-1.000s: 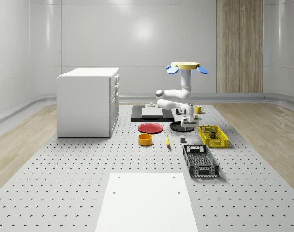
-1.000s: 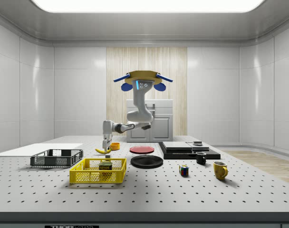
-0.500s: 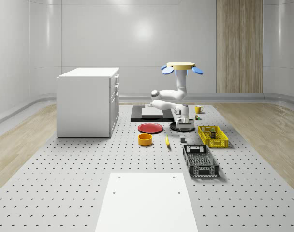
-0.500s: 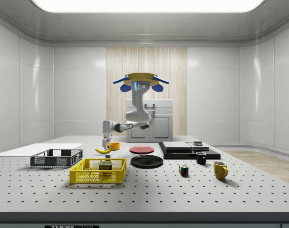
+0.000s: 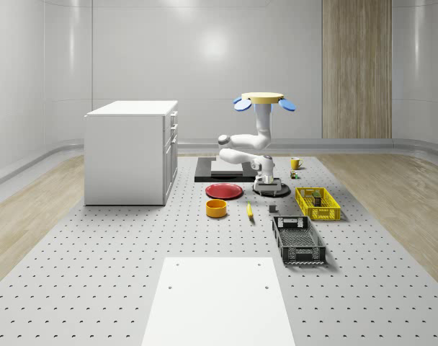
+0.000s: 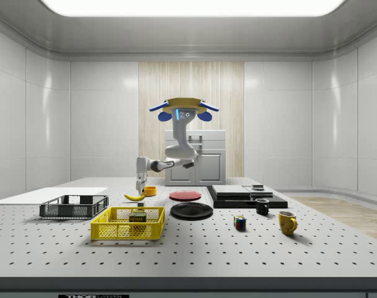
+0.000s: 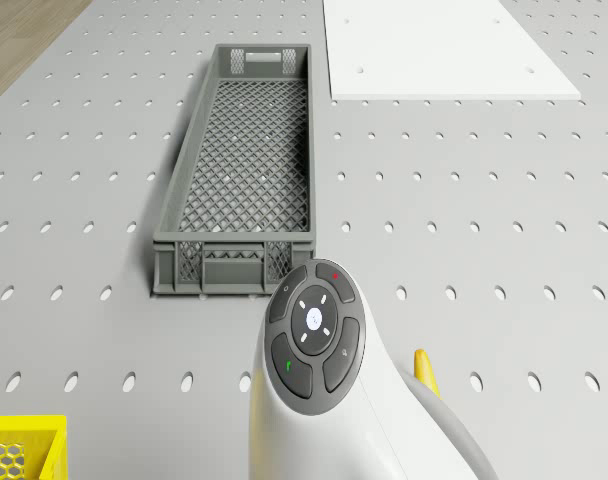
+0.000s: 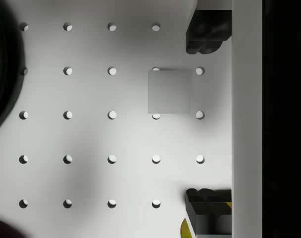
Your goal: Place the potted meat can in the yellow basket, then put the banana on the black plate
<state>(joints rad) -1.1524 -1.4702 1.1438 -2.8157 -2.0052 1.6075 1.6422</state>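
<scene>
Two fingers (image 8: pixel 205 37) of the gripper (image 6: pixel 140 186) stand wide apart with nothing between them. The gripper points down, above the table (image 5: pixel 132 245), off to the side of the banana (image 6: pixel 135 197), which lies on the table short of the black plate (image 6: pixel 191 211). The can (image 6: pixel 137 216) sits inside the yellow basket (image 6: pixel 117 234). The drone (image 6: pixel 183 107) hovers high over the table, behind the plate in the whole-scene view.
</scene>
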